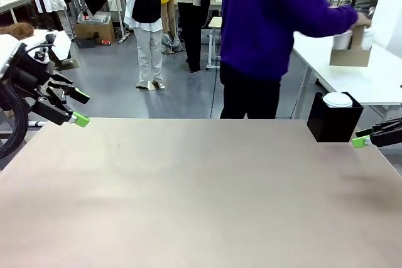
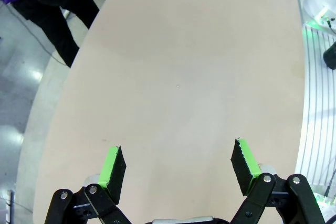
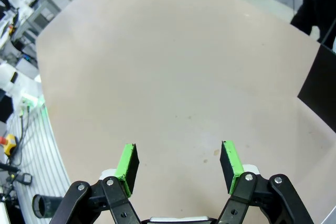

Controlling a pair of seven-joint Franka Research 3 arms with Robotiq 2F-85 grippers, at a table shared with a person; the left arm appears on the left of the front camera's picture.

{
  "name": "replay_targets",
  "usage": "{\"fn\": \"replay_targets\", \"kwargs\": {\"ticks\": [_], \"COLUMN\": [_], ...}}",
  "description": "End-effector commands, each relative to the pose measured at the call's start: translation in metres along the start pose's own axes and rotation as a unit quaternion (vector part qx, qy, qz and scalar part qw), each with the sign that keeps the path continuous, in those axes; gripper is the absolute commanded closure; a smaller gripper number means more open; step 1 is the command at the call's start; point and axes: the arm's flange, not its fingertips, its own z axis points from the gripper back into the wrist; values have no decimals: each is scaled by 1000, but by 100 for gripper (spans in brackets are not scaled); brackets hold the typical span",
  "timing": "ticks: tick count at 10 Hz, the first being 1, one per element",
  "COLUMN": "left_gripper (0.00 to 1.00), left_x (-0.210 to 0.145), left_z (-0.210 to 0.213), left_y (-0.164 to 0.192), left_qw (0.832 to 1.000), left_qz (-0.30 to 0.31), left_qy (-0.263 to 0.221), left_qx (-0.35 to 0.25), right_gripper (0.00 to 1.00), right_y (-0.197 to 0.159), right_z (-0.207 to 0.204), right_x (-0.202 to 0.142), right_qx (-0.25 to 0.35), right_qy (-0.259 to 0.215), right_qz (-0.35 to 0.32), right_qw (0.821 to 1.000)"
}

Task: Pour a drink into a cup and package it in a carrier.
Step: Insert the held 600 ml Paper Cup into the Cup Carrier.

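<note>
Carrier (image 1: 352,51) in person's hand (image 1: 363,22) (print unreadable) | left gripper (image 2: 178,167) released | right gripper (image 3: 179,167) released, empty

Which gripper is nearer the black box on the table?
The right gripper: it sits just beside the black box at the far right corner. The left gripper hovers across the table at the left edge.

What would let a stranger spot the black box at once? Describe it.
Take the wide beige table and go to its far right corner, just past the right gripper. The black box stands there with a round white lid on top. It is dark and square, unlike the brown carrier that the person's hand holds over the white table behind.
</note>
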Motion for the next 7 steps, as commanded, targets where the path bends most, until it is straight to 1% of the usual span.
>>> {"fn": "replay_targets", "kwargs": {"ticks": [1,7], "left_gripper": [0,0], "left_x": [0,0], "left_z": [-1,-1], "left_y": [1,1], "left_qw": [1000,1000], "left_qz": [-3,-3], "left_qy": [-8,-8], "left_qx": [-3,-3], "right_gripper": [21,21], "right_y": [-1,-1], "right_z": [1,1], "right_x": [1,1], "right_qx": [8,8], "right_qy": [-1,-1], "right_qz": [-2,-2], "right_qw": [1000,1000]}}
